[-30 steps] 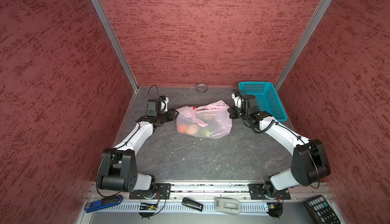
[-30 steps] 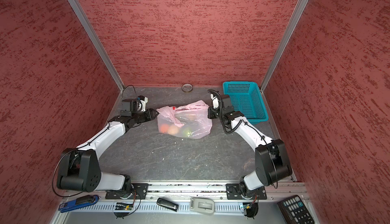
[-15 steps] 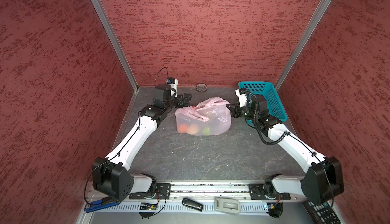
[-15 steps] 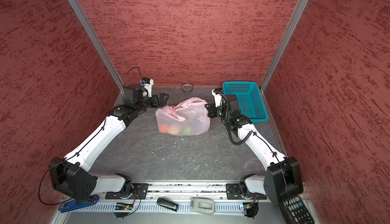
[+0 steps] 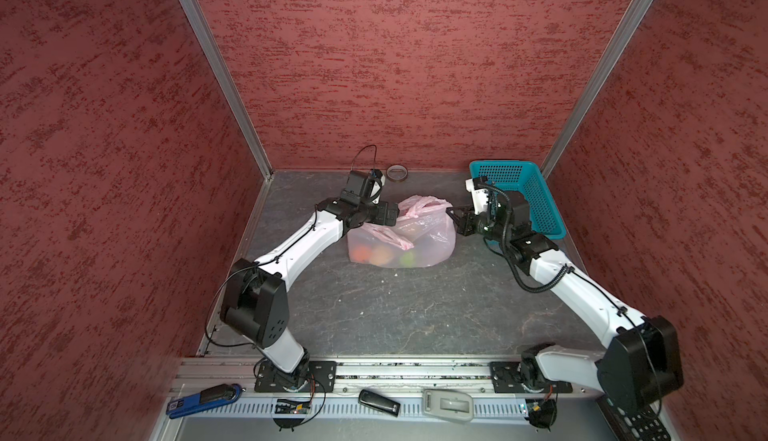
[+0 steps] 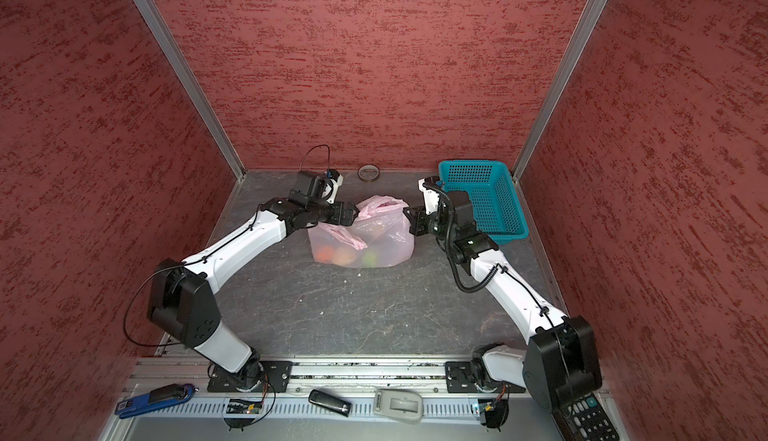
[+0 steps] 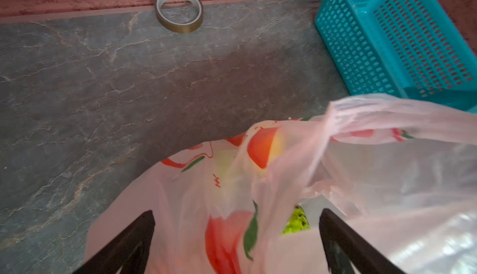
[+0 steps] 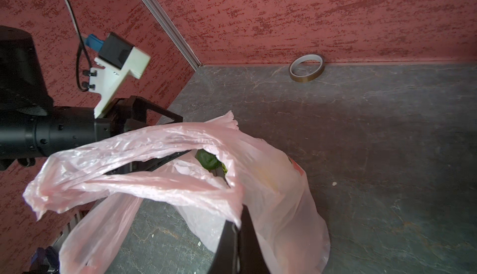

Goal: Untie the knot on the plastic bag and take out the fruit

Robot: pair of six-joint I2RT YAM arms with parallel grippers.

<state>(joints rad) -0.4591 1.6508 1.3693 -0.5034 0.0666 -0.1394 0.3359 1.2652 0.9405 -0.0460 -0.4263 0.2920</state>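
The pale pink plastic bag lies mid-table with its mouth gaping. No knot shows; a loose handle strip stretches across the mouth. Fruit shows through the plastic: an orange one and a green one. A bright green bumpy fruit and a dark green fruit show in the opening. My left gripper stands open over the bag's left top, its fingers either side of the plastic. My right gripper is shut on the bag's right rim.
A teal perforated basket stands at the back right, just behind my right wrist. A tape roll lies by the back wall. Red walls close in three sides. Small tools lie on the front rail.
My left gripper opened wide, swung from the bag's left side round the back and now sits over its top. The bag shifted a little; the right gripper stayed shut on it.
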